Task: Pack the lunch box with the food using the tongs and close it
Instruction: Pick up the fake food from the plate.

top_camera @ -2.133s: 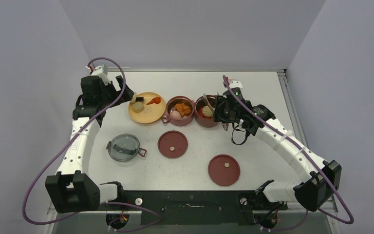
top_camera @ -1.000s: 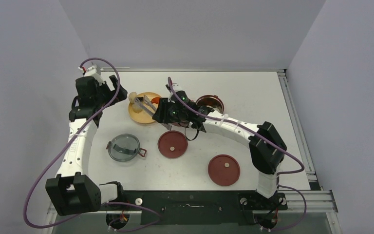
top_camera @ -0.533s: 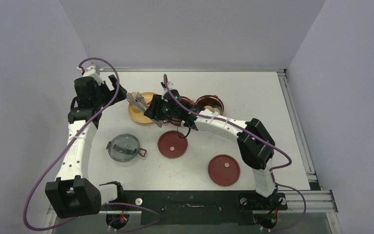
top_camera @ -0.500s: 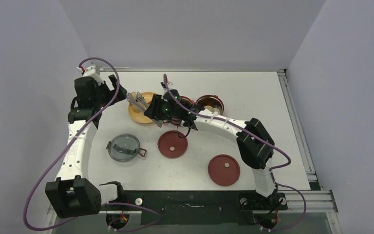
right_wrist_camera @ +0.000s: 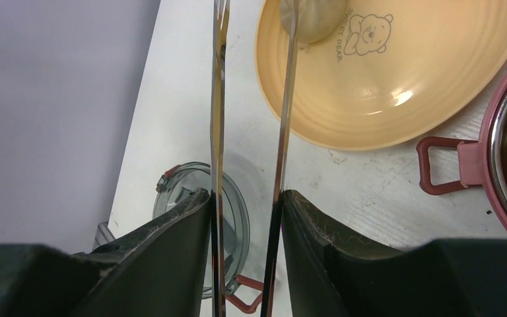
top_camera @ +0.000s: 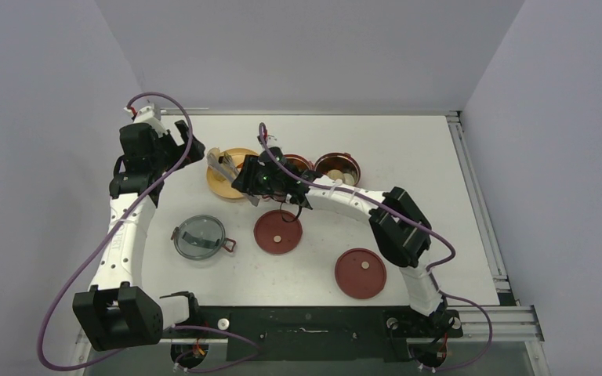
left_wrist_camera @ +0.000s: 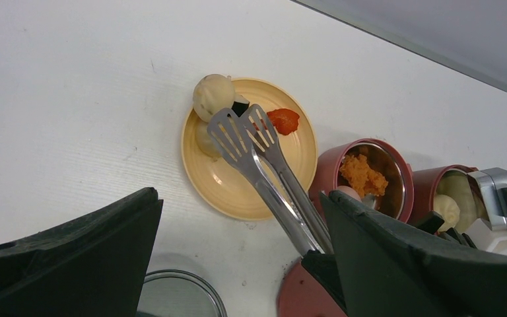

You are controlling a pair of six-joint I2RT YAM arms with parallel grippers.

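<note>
Clamped on tongs [left_wrist_camera: 257, 158] with right gripper [right_wrist_camera: 245, 198], tips apart over yellow plate [left_wrist_camera: 231, 188]. Spread wide at left gripper [left_wrist_camera: 239, 198], holding nothing.

Seen from my right wrist, small brown lettering on the inner wall of the yellow-orange plate [right_wrist_camera: 403, 112], set beside a cartoon bear face [right_wrist_camera: 368, 31], reading what looks like "SWEET BEAR", letters tiny and turned sideways

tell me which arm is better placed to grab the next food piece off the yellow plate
Right. The right gripper holds the long silver metal tongs, tips over the shallow yellow-orange plate by the whitish round food piece and red piece. The left gripper is open and empty.
</note>
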